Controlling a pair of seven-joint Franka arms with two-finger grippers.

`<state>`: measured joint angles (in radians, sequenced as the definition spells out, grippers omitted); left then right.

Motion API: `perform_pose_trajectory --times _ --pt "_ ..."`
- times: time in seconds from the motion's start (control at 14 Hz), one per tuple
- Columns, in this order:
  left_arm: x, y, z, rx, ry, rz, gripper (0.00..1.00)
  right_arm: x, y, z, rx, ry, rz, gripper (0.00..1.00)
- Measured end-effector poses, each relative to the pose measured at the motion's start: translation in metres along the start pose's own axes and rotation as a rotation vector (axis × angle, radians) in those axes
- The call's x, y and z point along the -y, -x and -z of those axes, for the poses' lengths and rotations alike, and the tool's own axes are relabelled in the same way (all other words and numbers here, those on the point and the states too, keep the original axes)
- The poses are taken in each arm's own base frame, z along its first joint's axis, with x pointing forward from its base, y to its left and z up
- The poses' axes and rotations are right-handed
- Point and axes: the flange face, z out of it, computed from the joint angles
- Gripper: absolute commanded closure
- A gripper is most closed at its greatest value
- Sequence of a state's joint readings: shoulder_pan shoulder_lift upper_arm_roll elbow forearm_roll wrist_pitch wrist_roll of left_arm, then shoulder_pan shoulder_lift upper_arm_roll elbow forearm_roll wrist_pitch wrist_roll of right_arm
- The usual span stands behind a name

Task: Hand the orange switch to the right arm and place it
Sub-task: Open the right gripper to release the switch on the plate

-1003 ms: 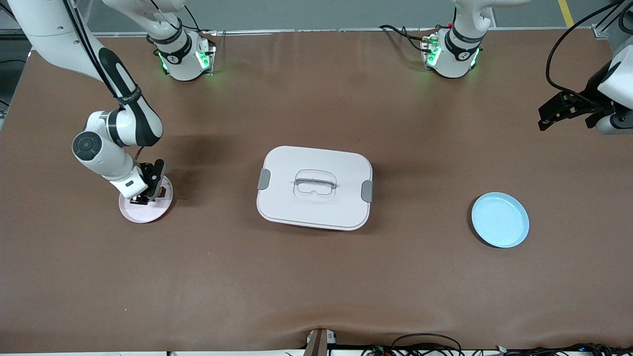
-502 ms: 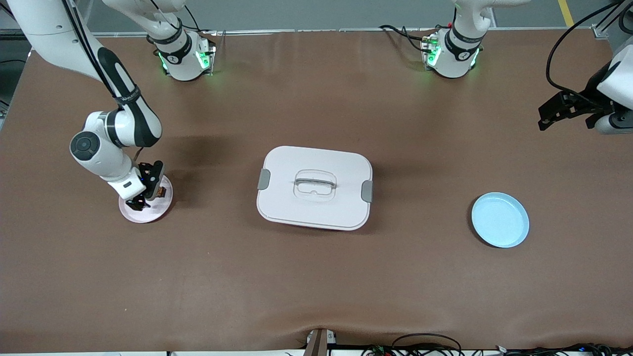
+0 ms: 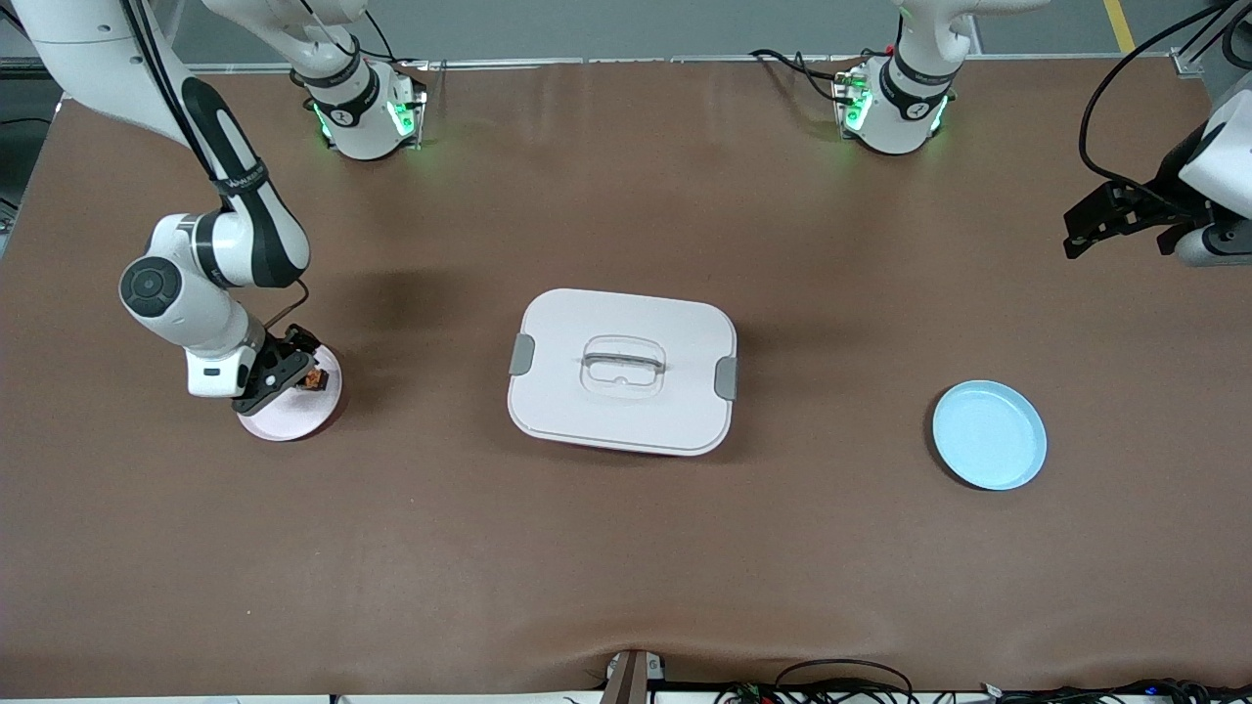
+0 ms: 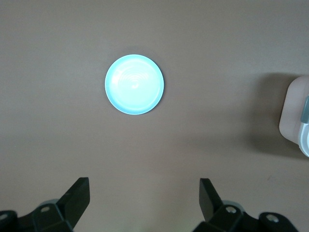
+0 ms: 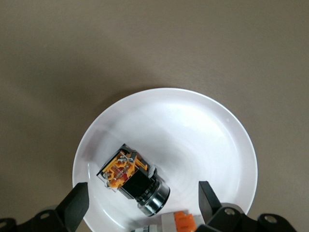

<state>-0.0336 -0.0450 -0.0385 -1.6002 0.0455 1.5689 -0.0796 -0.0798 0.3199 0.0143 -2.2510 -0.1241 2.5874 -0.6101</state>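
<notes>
Since the orange switch (image 5: 134,178) lies on its side in the pink plate (image 3: 293,416) at the right arm's end of the counter, the right gripper (image 5: 140,205) hangs just over it with fingers spread wide and gripping nothing. The switch's long axis runs slantwise between them. The left gripper (image 4: 145,203) waits well apart, open and empty, above the blue plate (image 4: 134,84)

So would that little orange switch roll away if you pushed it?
Maybe a little: the orange switch lies on its side, and one end looks round with a shiny ring, but its boxy end would likely stop it. It looks like hard plastic, so probably stiff. The plate looks smooth, so it may slide.
</notes>
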Motion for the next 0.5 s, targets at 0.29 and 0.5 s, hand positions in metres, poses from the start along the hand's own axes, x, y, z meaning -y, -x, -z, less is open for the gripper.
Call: perform_pose_trajectory --times 0.29,0.5 --pt "0.000 0.000 0.000 -0.002 0.000 0.000 0.00 -0.002 -0.002 0.012 -0.010 0.009 -0.216 0.00" --pt "0.000 0.000 0.000 -0.003 0.000 0.000 0.00 -0.004 -0.004 0.021 -0.026 0.016 -0.390 0.00"
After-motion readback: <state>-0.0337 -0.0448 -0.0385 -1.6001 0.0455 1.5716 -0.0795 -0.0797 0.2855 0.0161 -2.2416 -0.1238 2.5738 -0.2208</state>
